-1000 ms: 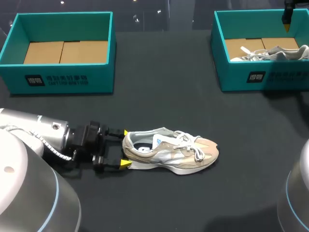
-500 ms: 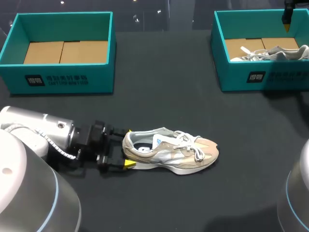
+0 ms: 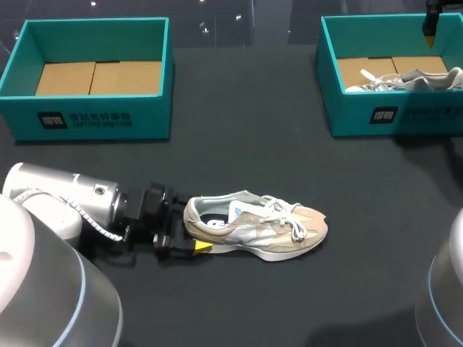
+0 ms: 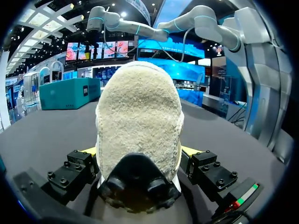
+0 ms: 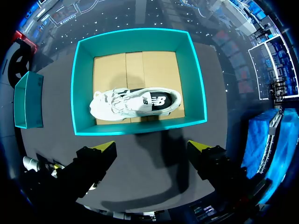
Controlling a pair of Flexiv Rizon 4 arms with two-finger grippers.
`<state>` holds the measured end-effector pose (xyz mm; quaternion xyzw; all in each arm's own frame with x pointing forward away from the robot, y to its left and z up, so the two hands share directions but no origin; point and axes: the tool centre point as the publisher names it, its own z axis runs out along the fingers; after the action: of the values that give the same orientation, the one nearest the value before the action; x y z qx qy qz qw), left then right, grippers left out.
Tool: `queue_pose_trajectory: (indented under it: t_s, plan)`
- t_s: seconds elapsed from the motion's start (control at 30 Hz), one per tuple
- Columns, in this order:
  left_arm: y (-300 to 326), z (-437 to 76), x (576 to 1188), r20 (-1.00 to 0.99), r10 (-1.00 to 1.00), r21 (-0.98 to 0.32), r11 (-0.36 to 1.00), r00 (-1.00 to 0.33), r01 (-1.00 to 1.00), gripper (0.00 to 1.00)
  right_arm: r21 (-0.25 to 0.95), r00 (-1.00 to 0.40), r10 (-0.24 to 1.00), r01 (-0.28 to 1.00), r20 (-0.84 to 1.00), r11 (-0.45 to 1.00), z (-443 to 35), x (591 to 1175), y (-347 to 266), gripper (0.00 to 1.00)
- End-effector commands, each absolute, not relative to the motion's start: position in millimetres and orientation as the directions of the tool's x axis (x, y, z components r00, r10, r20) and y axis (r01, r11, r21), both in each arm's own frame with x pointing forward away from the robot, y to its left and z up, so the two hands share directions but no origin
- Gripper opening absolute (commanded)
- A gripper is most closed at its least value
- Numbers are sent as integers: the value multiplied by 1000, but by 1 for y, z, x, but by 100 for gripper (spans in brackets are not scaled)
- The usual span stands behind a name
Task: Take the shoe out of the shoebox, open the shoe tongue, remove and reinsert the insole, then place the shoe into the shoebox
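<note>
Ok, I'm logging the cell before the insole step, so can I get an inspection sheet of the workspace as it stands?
Surface: dark table, no spills seen.
Job's things: beige shoe stands on its sole mid-table, laced; left box shows only its cardboard floor; right box holds a white shoe.
Clutter: nothing seen.
Pincers: left pincer open, the beige shoe's heel between its fingers; right pincer open, above the right box.
Cables: coiled white cable along the left arm's wrist.
Surroundings: exhibition hall with lit screens.
</note>
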<state>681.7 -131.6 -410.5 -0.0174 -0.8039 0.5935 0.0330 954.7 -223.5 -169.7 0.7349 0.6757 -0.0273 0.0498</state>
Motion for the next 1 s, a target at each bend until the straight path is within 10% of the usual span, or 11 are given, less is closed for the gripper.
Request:
queue_pose_trajectory:
  t_s: [0.03, 0.27, 0.3, 0.37, 1.0]
  plan:
    - [-137, -413, 682, 35, 63, -956, 295, -997, -15, 100, 37, 86, 990, 996, -109, -83, -170, 955, -223, 100]
    - [-142, -413, 683, 48, 59, -957, 288, -997, -29, 100, 37, 86, 990, 996, -109, -83, -170, 955, -223, 100]
    - [-142, -413, 683, 50, 59, -958, 286, -997, -31, 87, 37, 86, 990, 996, -109, -83, -170, 955, -223, 100]
    - [-143, -414, 683, 53, 67, -958, 284, -996, -32, 0, 37, 86, 990, 996, -109, -83, -170, 955, -223, 100]
    - [-143, -411, 684, 46, 46, -959, 280, -998, -31, 0, 37, 86, 990, 996, -109, -83, -170, 955, -223, 100]
